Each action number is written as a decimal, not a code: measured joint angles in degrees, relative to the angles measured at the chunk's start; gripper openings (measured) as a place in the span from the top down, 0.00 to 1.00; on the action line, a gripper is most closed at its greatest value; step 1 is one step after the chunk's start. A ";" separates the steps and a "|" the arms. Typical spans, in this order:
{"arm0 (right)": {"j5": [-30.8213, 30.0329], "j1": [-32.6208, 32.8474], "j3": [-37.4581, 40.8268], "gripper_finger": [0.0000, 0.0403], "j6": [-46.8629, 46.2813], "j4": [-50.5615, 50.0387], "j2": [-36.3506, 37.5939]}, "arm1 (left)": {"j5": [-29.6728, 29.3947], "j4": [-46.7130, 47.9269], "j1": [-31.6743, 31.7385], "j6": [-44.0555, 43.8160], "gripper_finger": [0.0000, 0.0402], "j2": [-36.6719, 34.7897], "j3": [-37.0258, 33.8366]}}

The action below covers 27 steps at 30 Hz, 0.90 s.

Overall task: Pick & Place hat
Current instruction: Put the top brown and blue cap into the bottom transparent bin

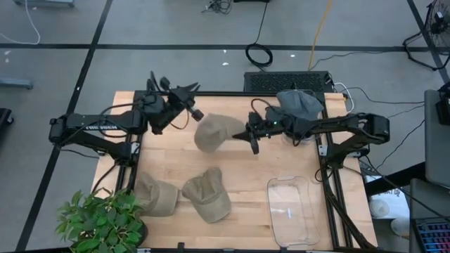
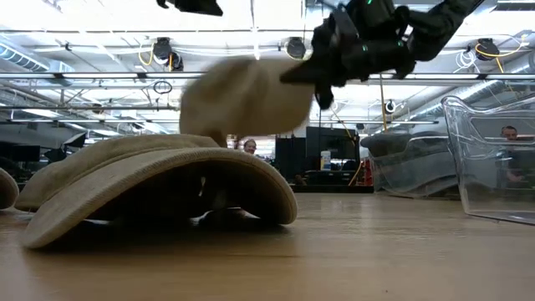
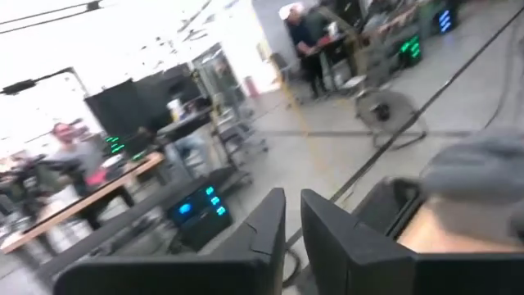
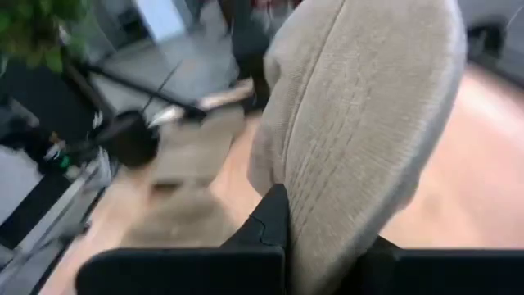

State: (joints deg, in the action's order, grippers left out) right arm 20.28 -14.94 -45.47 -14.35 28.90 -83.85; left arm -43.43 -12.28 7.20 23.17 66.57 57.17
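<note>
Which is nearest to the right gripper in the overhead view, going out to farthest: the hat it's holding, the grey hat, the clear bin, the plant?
From the right gripper:
1. Tan hat, held in its fingers, mid-table.
2. Grey hat, at the table's far right edge.
3. Clear bin, near right corner.
4. Plant, near left corner.

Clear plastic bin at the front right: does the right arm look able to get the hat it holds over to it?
Probably yes: the right gripper is shut on the tan hat, lifted, and bare table lies before the clear plastic bin.
</note>
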 joint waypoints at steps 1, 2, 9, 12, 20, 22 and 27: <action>-1.92 0.22 0.13 1.00 0.44 1.27 0.03 | -0.98 0.17 -0.07 0.52 0.86 0.04 -0.06; -3.82 0.57 0.74 1.00 1.22 2.93 -0.08 | -1.59 0.12 -0.06 1.15 0.84 -0.05 -0.06; -22.12 1.78 4.37 1.00 7.51 21.72 0.16 | -3.50 6.98 0.15 1.96 0.64 -0.05 -0.01; -31.38 1.47 5.75 1.00 12.10 29.92 -0.07 | -3.30 13.42 0.59 -3.76 0.53 -0.07 -0.02; -21.69 0.83 6.19 1.00 8.83 50.50 0.13 | 7.31 15.57 2.85 -15.80 0.38 0.66 -1.82; -19.65 0.83 6.19 1.00 6.47 51.34 0.15 | 12.38 9.60 3.50 -15.77 0.37 0.64 -3.39; -17.09 0.81 6.21 1.00 3.95 51.23 0.13 | 22.88 -6.44 4.84 -15.61 0.39 0.65 -8.38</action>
State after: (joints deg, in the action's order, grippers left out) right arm 3.19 -14.13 -39.27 -10.39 80.13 -83.72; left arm -20.55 -18.72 12.04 7.56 67.22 48.80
